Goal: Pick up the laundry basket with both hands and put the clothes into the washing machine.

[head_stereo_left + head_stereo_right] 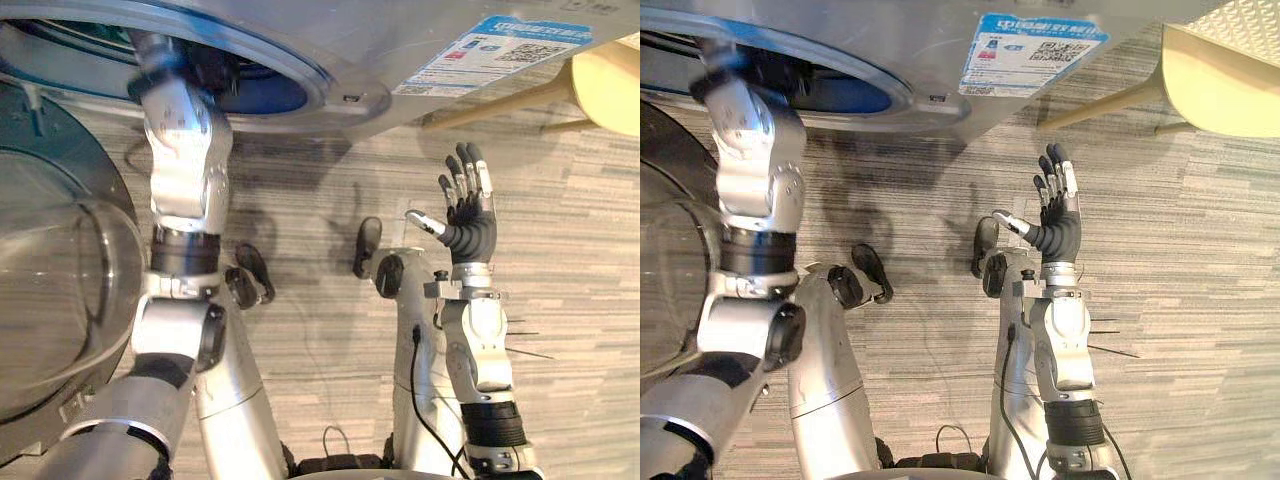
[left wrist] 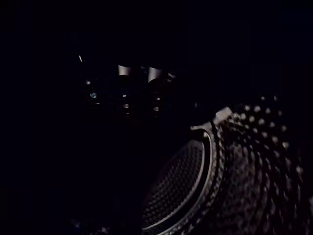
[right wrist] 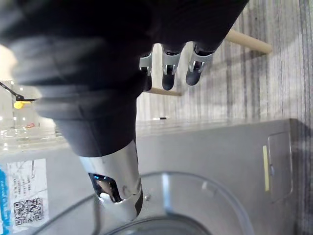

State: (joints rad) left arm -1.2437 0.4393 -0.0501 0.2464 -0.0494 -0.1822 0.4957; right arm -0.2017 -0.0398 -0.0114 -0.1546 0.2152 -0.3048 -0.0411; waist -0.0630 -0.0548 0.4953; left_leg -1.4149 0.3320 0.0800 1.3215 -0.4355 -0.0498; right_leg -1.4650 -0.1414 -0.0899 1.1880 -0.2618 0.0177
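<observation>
Silver left arm (image 1: 187, 150) points, seemingly, straight into the washing machine (image 1: 400, 40)

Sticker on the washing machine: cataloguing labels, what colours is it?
The rectangular sticker is white with a blue top band; the right eye view shows it best.

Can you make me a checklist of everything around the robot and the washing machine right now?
Surface: grey striped floor.
Job's things: washing machine, round glass door swung open; perforated metal drum; something blue in the opening, cannot tell what.
Clutter: nothing seen.
Robot hands: left robot hand reaches inside the drum; right robot hand open, raised above the floor, holding nothing.
Cables: nothing seen apart from the robot's own.
Surroundings: pale wooden seat beside the machine; blue-and-white sticker on the machine's front.
</observation>
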